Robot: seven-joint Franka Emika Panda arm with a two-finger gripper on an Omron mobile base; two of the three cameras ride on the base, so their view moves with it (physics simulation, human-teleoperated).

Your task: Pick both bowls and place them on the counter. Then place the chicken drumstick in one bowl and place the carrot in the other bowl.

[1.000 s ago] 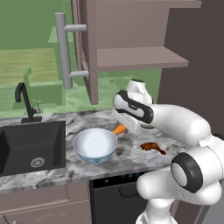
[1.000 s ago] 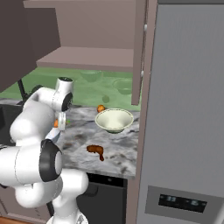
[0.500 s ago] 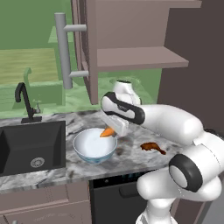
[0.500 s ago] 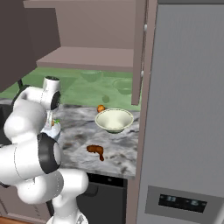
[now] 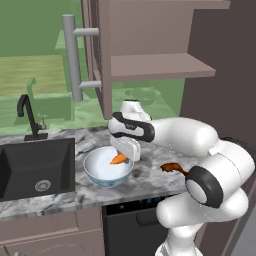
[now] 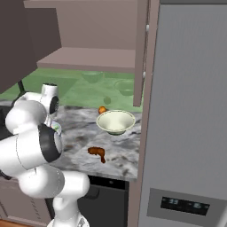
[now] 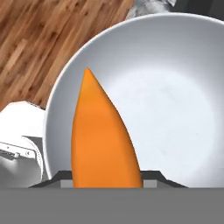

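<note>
Over deep bowl: carrot in tool, tip outward.

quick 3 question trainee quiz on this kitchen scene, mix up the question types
1. True or false: the pincer holds the carrot over the deep bowl.
2. Where does the drumstick lie? A) in the cream bowl B) on the counter C) in the sink
3. Fill in: the small orange fruit sits just behind the ____ bowl.

Key: 1 true; 2 B, on the bare counter between the two bowls; 3 cream.
</note>
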